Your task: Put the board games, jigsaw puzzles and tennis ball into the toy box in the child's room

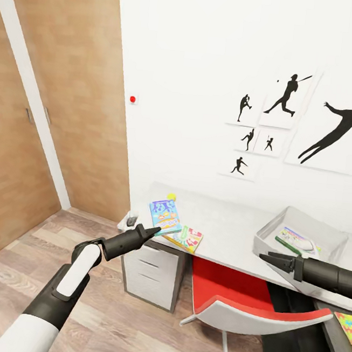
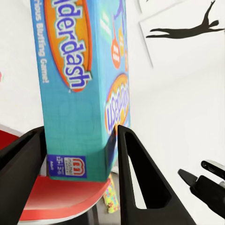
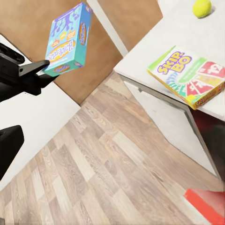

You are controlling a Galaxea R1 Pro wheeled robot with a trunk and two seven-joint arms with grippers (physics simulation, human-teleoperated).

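Note:
My left gripper (image 1: 151, 231) is shut on a blue board game (image 1: 164, 215), holding it by one short edge just off the table's (image 1: 230, 230) near left end; its printed cover (image 2: 79, 70) rises between the fingers (image 2: 136, 183). A yellow-green and red board game (image 1: 186, 238) lies flat on the table, also seen as (image 3: 192, 75). The tennis ball (image 1: 171, 196) rests behind it by the wall. The toy box (image 1: 270, 229) stands to the right with a white-green board game (image 1: 295, 240) inside. My right gripper (image 1: 267, 259) hovers open and bare before the box. A jigsaw puzzle (image 1: 346, 325) lies at the far right.
A red and white chair (image 1: 238, 307) is tucked under the table between my arms. White drawers (image 1: 152, 274) stand under the table's left end. Wooden doors (image 1: 53, 103) fill the left side, with plank floor (image 1: 127, 328) below. Black sports silhouettes (image 1: 284, 95) hang on the wall.

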